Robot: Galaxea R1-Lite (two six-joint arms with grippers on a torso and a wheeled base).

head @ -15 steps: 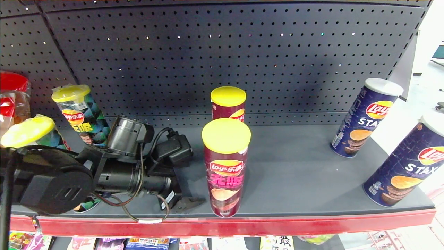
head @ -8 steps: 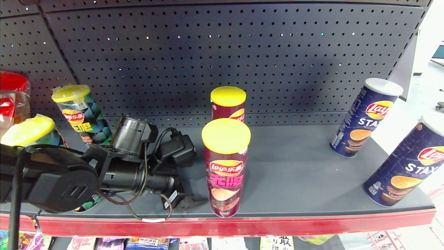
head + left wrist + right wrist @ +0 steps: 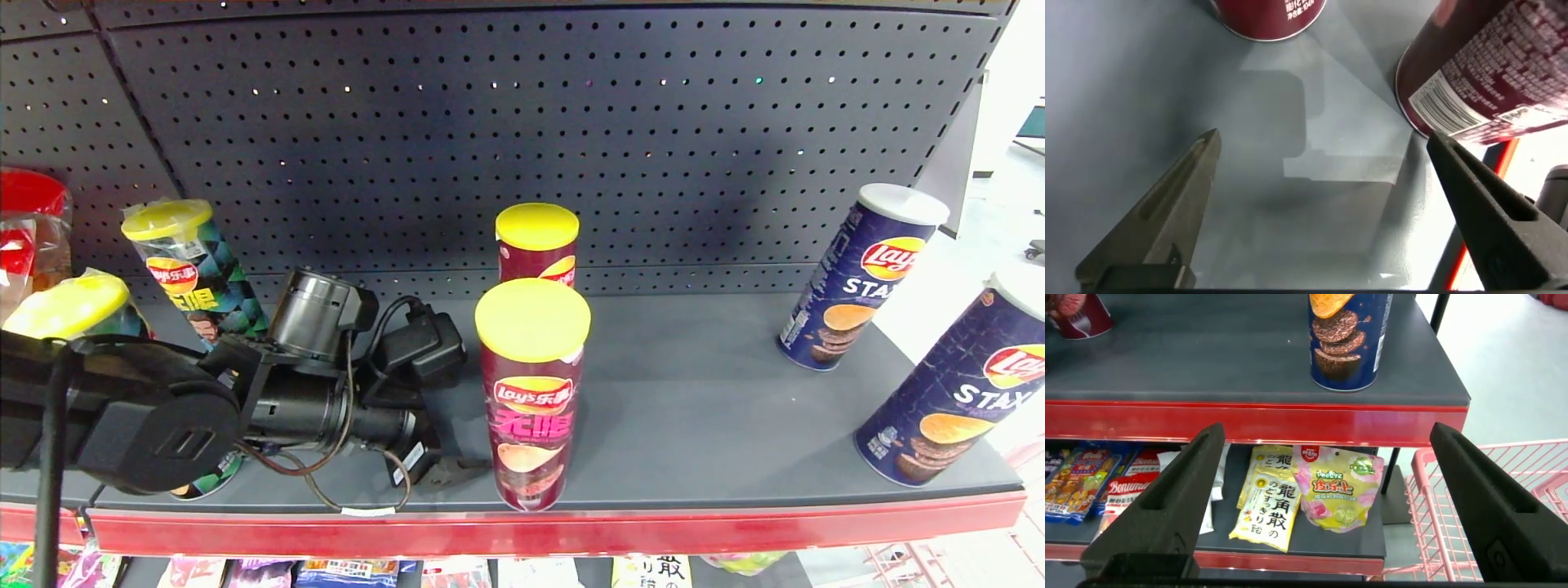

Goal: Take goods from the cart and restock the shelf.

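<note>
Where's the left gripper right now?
In the head view, the left gripper is low over the shelf, left of centre, right beside the front maroon can, with its jaws open and empty.

- Perforated dark back panel [image 3: 522, 147]: upright behind the shelf [image 3: 694, 392].
- Two blue canisters, white lids: rear one [image 3: 861, 278] and front one [image 3: 951, 384], both upright at the right end and apart from each other.
- Two teal-patterned canisters, yellow lids: rear one [image 3: 192, 265], front one [image 3: 65, 306], at the left end.
- Red-topped pack [image 3: 28, 220]: far left edge.
- Lower tier: yellow packet [image 3: 1276, 498] touching a green packet [image 3: 1339, 486]; blue packets [image 3: 1078, 478] further along.
- Pale floor [image 3: 1511, 367].
</note>
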